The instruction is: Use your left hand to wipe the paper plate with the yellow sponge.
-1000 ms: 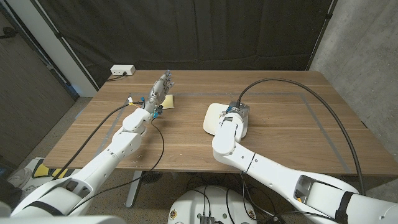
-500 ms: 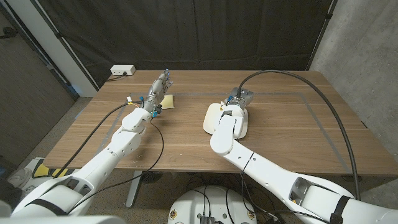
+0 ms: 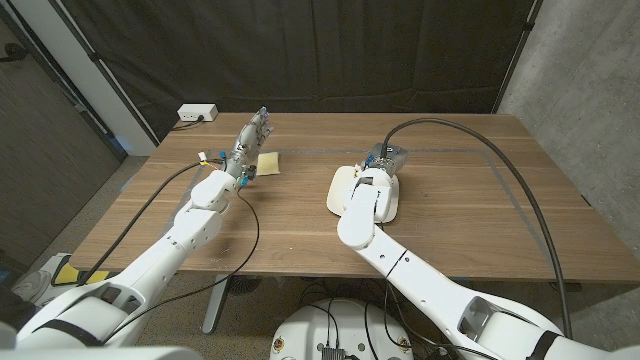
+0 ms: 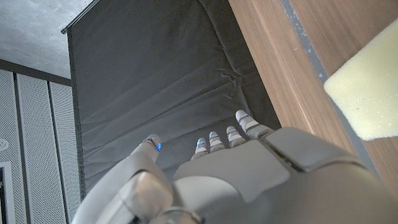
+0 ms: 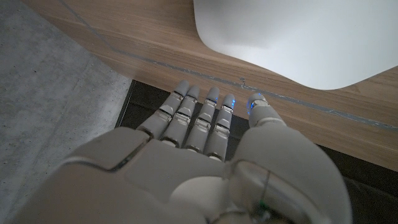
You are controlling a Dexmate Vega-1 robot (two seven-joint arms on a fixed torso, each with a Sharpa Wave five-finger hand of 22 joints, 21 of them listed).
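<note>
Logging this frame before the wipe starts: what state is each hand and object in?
Left hand: open, holding nothing, raised beside the sponge.
Square yellow foam sponge: lying on the wooden table, not held.
White paper plate: on the table, partly hidden under the right arm.
Right hand: fingers extended, holding nothing.

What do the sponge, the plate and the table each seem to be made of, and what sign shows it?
Yellow sponge: soft foam, going by its pale, porous surface. Paper plate: smooth matte white, probably paper, though plastic cannot be excluded. Table: wood or wood veneer, brown with visible grain.
</note>
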